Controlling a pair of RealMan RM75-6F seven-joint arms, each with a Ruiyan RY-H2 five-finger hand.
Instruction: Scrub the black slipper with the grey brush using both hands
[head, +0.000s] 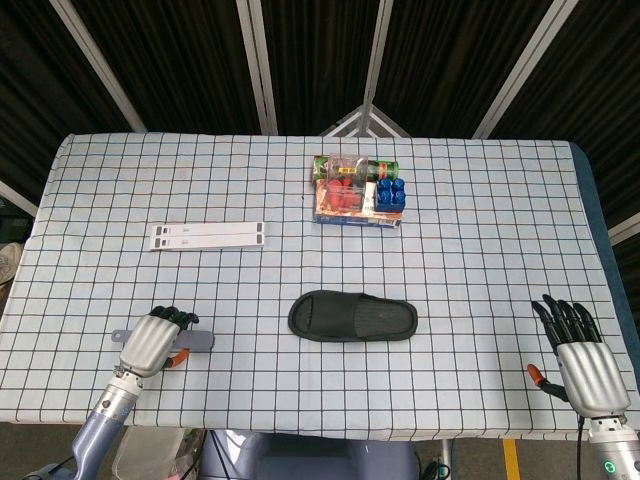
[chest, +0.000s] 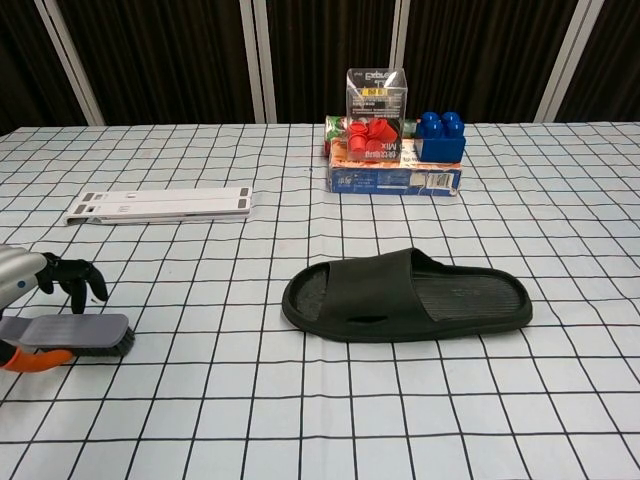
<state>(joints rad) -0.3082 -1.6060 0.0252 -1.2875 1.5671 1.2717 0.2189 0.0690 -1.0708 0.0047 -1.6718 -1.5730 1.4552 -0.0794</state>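
Observation:
The black slipper (head: 352, 317) (chest: 405, 296) lies flat at the table's front centre, toe to the left. The grey brush (head: 197, 340) (chest: 74, 332) lies at the front left, its handle end poking out to the left of my left hand (head: 150, 343) (chest: 40, 280). That hand sits over the brush, dark fingers (chest: 76, 277) curled down behind it and the orange-tipped thumb in front, gripping it. My right hand (head: 582, 360) hovers by the front right corner, fingers spread and empty, far from the slipper; the chest view does not show it.
A box of red and blue toy blocks with a clear cup on top (head: 358, 193) (chest: 395, 160) stands behind the slipper at the back centre. A flat white strip (head: 207, 235) (chest: 160, 205) lies at the left, beyond the brush.

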